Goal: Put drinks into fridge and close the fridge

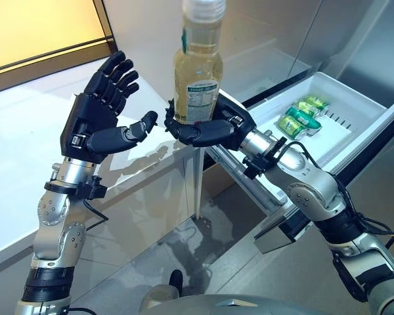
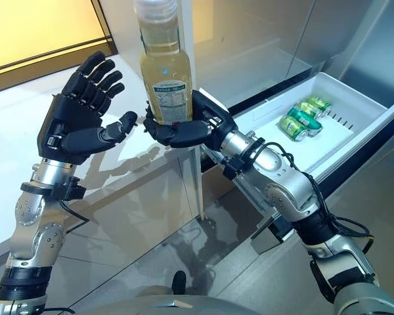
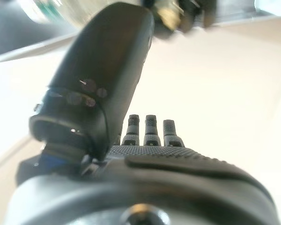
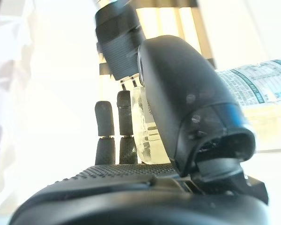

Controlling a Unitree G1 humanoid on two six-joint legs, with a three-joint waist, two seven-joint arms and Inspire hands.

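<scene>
Behind the right hand point(image 1: 207, 128), the fridge drawer point(image 1: 354, 125) is standing open, holding green cans point(image 1: 302, 115). That hand's fingers are curling round an upright bottle point(image 1: 197, 69) of yellow drink. Just beside it, the left hand point(image 1: 102, 111) is hovering, spread and holding nothing.

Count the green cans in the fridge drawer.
4, lying close together on the floor of the open white drawer: one green can nearest, two in the middle, one farthest. Others may be hidden.
</scene>
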